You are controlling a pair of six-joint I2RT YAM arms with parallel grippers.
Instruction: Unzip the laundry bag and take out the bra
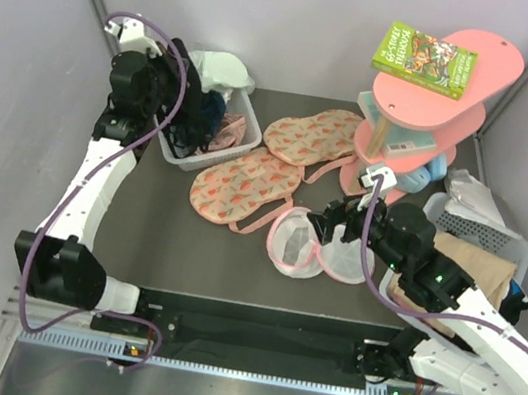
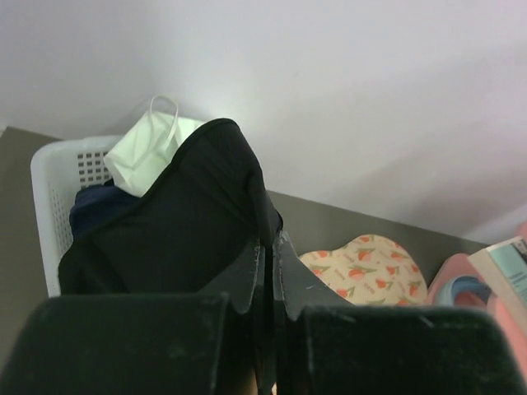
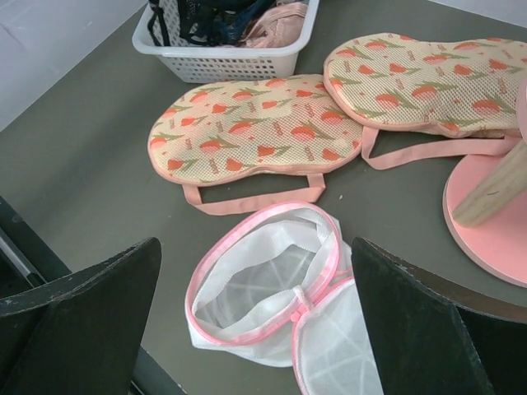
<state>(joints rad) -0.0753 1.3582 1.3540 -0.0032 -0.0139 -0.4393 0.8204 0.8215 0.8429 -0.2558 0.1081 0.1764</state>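
laundry bag [image 3: 247, 284] | right wrist: unzipped | left wrist: bra [image 2: 185, 218] in left pincer [image 2: 270, 276]

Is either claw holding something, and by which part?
Left claw is shut on the bra, pinching a fold of its fabric; right claw hangs open, empty, above the laundry bag.

Top camera: down on whole tabletop [image 1: 155, 240]. Left wrist: close at far-left corner basket [image 2: 49, 189]. Right wrist: low, mid-tabletop, same basket beyond.
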